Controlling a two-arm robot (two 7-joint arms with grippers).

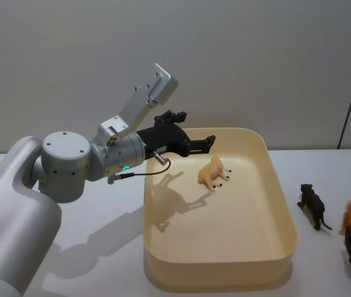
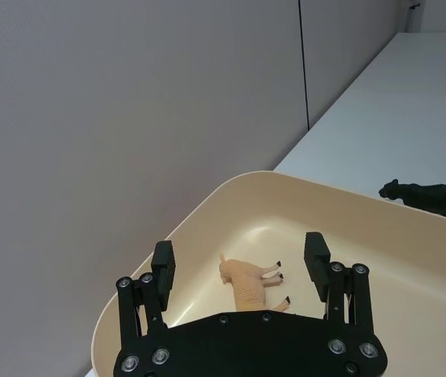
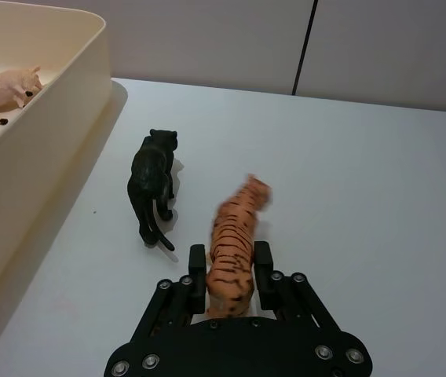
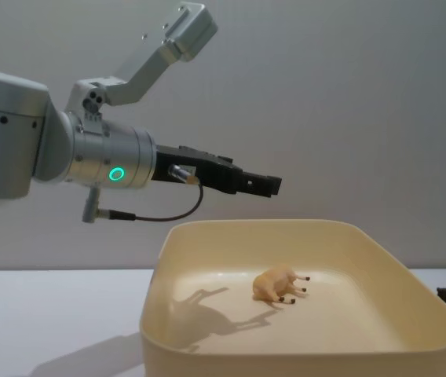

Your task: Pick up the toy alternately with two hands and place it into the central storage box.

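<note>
A white, smooth table [image 1: 101, 210] carries the central storage box [image 1: 225, 272], a large cream-yellow plastic tub, rectangular with rounded corners, glossy walls and a rolled rim. Behind stands a plain grey wall [image 1: 256, 62].

The left arm [image 1: 70, 164], made of silver-grey matte cylinders, reaches in from the left at the height of the box's far left corner. A green ring light [image 4: 116, 173] glows on its wrist and a thin dark cable [image 4: 160, 214] loops beneath it. The left gripper [image 2: 240, 253], black and angular with bolted linkages, hangs above the box's far left part with its flat pads spread wide and nothing between them.

The right gripper [image 3: 231, 259], of the same black build, is over the table to the right of the box, its pads pressed against the flanks of a tiger toy [image 3: 235, 243], orange with thin black stripes.

A tan toy [image 1: 213, 172], a smooth four-legged animal with dark hooves, lies on its side on the box floor towards the far left. A black toy [image 1: 312, 205], a glossy cat-like figure with a long tail, stands on the table between the box and the tiger, apart from both.

The tiger's head is blurred, and its legs are hidden, so whether it touches the table cannot be told. In the head view the right gripper is cut off by the edge.
</note>
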